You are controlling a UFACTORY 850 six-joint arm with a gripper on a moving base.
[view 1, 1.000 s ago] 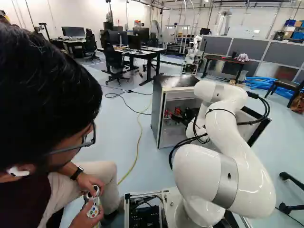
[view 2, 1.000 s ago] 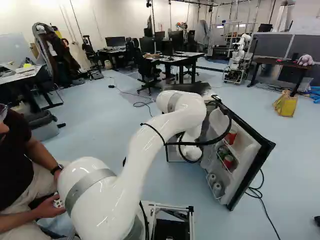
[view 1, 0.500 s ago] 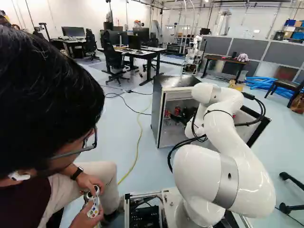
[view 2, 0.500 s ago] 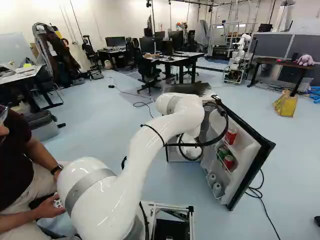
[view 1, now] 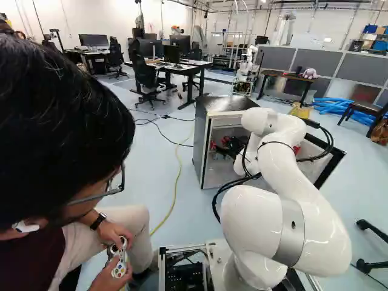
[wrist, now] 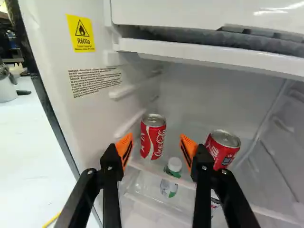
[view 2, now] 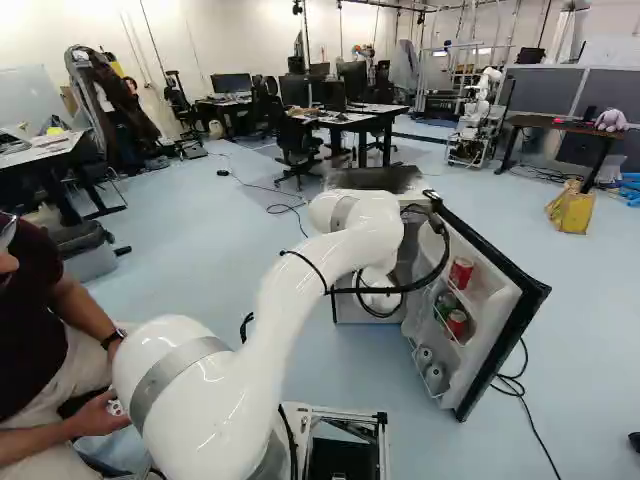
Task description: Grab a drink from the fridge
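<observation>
Near the middle of the left base view stood the grey, box-shaped fridge (view 1: pixel 201 136), and its open front answered the first part of the job: there was a way in to the drinks. Just inside the fridge's left wall, the one with the yellow warning sticker (wrist: pixel 81 35), a red and silver metal can (wrist: pixel 153 137) stood upright on the shelf. The black two-fingered gripper (wrist: pixel 156 144) was at the fridge's mouth, its orange-padded jaws well apart and clamped on nothing; that can showed ahead of the gap between them. Lower in the fridge was a clear bottle with a white cap and green label (wrist: pixel 172 173). Farther from the fridge's left wall was a second red metal can (wrist: pixel 222 149), leaning a little to the eye, though I couldn't say whether it truly tilted. On the fridge's right, the white-lined, black-edged door (view 2: pixel 495 300) hung wide open, with more drinks in its racks. So the reach was mostly done, I'd judge, and the grab wasn't. Left to do: ease forward around the first can, close, then draw it clear of the fridge
</observation>
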